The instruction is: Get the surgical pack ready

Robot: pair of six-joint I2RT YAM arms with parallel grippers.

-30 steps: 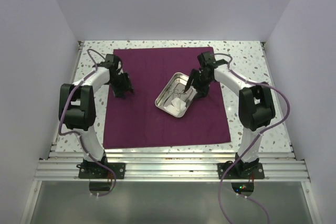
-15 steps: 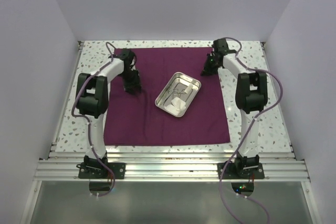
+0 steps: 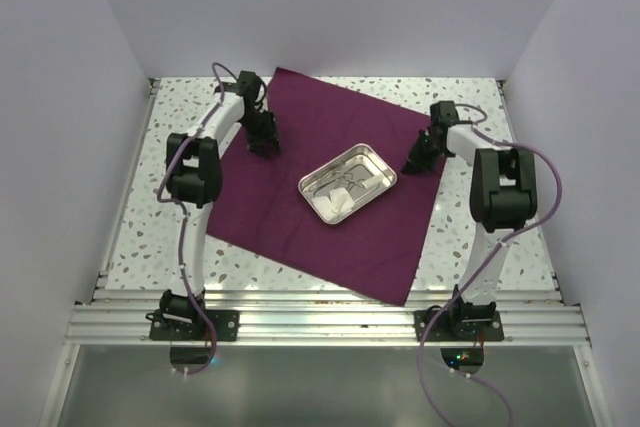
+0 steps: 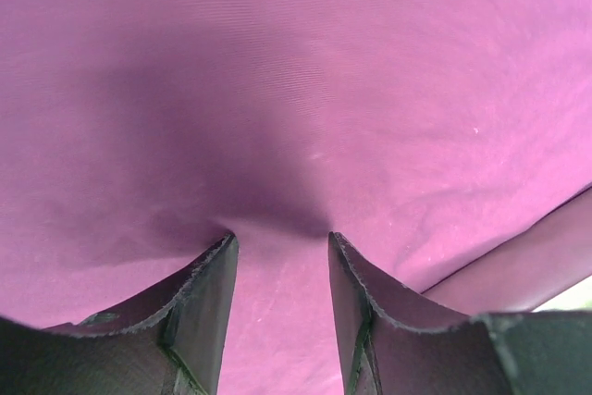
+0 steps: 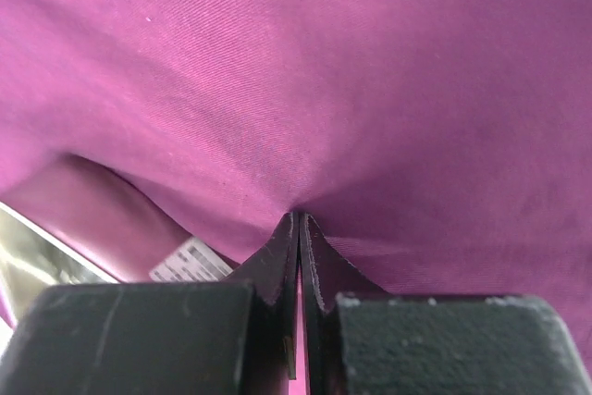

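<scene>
The plum-purple cloth (image 3: 330, 237) lies skewed on the table, one corner pointing at the near edge. On it stands the steel tray (image 3: 386, 170) with silvery scissor-like instruments (image 3: 335, 181) and a white gauze pad (image 3: 340, 205) inside. My left gripper (image 3: 266, 143) is at the cloth's far left part. Its jaws are open and its tips (image 4: 277, 240) press into the cloth (image 4: 277, 62), nothing between them. My right gripper (image 3: 415, 164) sits at the cloth's right edge. It is shut, and the cloth (image 5: 370, 71) puckers into its tips (image 5: 298, 215).
The speckled tabletop (image 3: 130, 207) shows on both sides of the cloth, with an aluminium rail (image 3: 320, 322) along the near edge. White walls close in the left, right and back. A white label (image 5: 190, 261) shows on the tray's outer side by the right fingers.
The right gripper left the tray, shut at the cloth's far right corner and moved nearer. The left gripper moved farther away. The cloth and tray have turned clockwise.
</scene>
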